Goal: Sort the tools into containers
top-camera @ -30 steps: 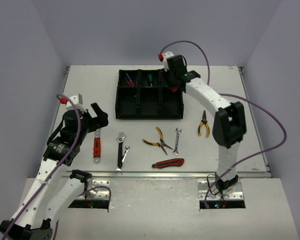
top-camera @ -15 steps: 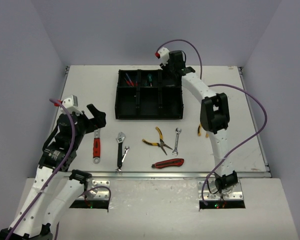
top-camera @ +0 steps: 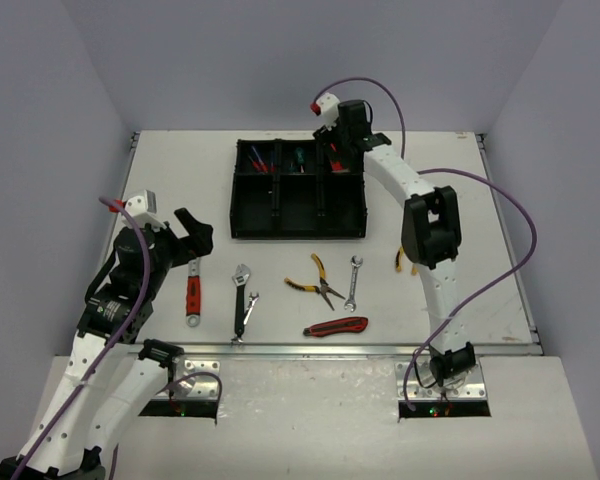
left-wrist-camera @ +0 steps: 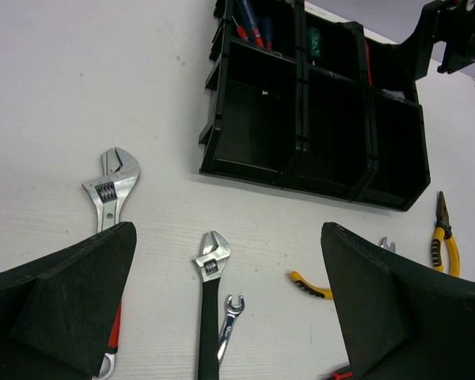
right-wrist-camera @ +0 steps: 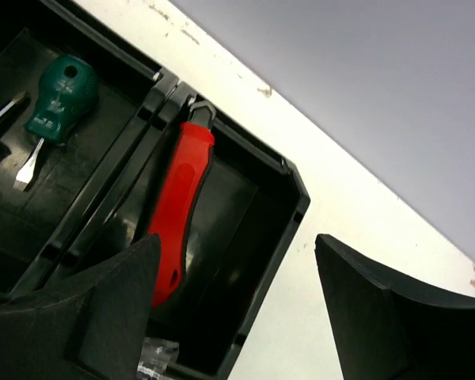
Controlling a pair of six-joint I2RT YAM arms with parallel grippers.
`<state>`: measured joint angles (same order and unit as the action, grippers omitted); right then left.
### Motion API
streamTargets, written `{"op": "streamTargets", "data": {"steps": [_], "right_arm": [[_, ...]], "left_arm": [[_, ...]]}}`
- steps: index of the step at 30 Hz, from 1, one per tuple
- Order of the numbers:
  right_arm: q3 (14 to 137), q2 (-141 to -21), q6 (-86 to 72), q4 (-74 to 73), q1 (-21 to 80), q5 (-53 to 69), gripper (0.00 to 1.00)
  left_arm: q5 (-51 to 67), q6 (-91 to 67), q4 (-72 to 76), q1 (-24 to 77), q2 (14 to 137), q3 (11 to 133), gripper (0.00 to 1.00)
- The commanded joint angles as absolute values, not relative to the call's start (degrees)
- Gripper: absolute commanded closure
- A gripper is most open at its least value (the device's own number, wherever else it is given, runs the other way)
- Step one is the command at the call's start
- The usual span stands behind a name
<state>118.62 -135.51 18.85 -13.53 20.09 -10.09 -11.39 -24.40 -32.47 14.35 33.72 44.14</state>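
Note:
The black tray (top-camera: 298, 233) has six compartments. My right gripper (top-camera: 342, 150) hangs open and empty over its back right compartment, where a red utility knife (right-wrist-camera: 178, 210) lies. A green screwdriver (right-wrist-camera: 59, 99) lies in the back middle one. My left gripper (top-camera: 188, 235) is open and empty above the red-handled wrench (top-camera: 193, 292). On the table lie a black-handled wrench (top-camera: 241, 300), a small spanner (top-camera: 251, 306), yellow pliers (top-camera: 318, 282), a silver spanner (top-camera: 353, 282) and a second red knife (top-camera: 336, 326). More yellow pliers (top-camera: 407, 260) are partly hidden by the right arm.
Red and blue screwdrivers (left-wrist-camera: 249, 28) lie in the tray's back left compartment. The front three compartments (left-wrist-camera: 317, 119) look empty. The table's front metal edge (top-camera: 330, 348) runs just beyond the red knife. Grey walls enclose the table.
My right arm has folded back and its gripper has come down over the tray's back right corner. My left arm shifted slightly left. Little moved in the last half second.

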Motion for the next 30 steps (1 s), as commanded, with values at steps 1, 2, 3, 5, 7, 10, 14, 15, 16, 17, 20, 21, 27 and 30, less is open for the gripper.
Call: {"op": "streamTargets", "data": {"steps": [1, 2, 3, 5, 7, 10, 14, 15, 16, 17, 20, 21, 27, 30], "right_arm": [[116.43, -121.97, 11.26, -17.31, 21.17, -9.84, 0.21], [114.46, -118.79, 8.97, -19.04, 21.69, -9.49, 0.21], [112.02, -115.35, 6.74, -21.16, 22.36, -9.03, 0.21], [105.26, -109.14, 5.02, -26.89, 24.22, -4.25, 0.19], [96.41, -103.16, 4.91, -31.05, 27.28, 0.62, 0.12], [87.21, -94.98, 7.45, -39.33, 32.42, 3.95, 0.01], [71.66, -88.9, 11.96, -41.67, 45.95, 2.35, 0.01], [69.72, -88.34, 12.59, -42.39, 48.58, 1.53, 0.01], [68.97, -88.25, 12.7, -42.57, 50.34, 0.45, 0.01], [67.14, -88.2, 12.09, -43.05, 53.1, -0.61, 0.01], [63.2, -88.81, 8.92, -44.12, 55.98, -2.11, 0.01], [62.62, -88.93, 8.36, -43.98, 57.27, -1.68, 0.02], [57.27, -90.82, 6.95, -41.33, 62.4, -2.47, 0.1], [55.15, -91.87, 7.55, -39.2, 62.49, -3.49, 0.13]], "left_arm": [[-11.01, -23.66, -29.88, 15.03, 33.6, 44.3, 0.0], [-10.99, -23.64, -29.88, 15.03, 33.75, 44.33, 0.0], [-10.99, -23.64, -29.89, 15.03, 33.93, 44.38, 0.0], [-10.99, -23.56, -29.94, 15.03, 34.16, 44.38, 0.0], [-10.99, -23.55, -29.96, 15.03, 34.35, 44.38, 0.0], [-10.9, -23.55, -29.9, 15.03, 34.53, 44.39, 0.0], [-11.59, -23.64, -30.19, 14.94, 34.19, 44.6, 0.0], [-11.8, -23.68, -30.27, 14.94, 34.03, 44.65, 0.0], [-12.03, -23.73, -30.28, 14.94, 33.81, 44.65, 0.0], [-12.2, -23.75, -30.26, 14.92, 33.45, 44.65, 0.0], [-12.55, -23.82, -30.23, 14.85, 32.62, 44.56, 0.0], [-12.64, -23.89, -30.31, 14.92, 32.46, 44.56, 0.0], [-12.3, -23.81, -30.32, 14.94, 32.69, 44.56, 0.0], [-12.22, -23.73, -30.23, 14.87, 32.62, 44.56, 0.0]]}}
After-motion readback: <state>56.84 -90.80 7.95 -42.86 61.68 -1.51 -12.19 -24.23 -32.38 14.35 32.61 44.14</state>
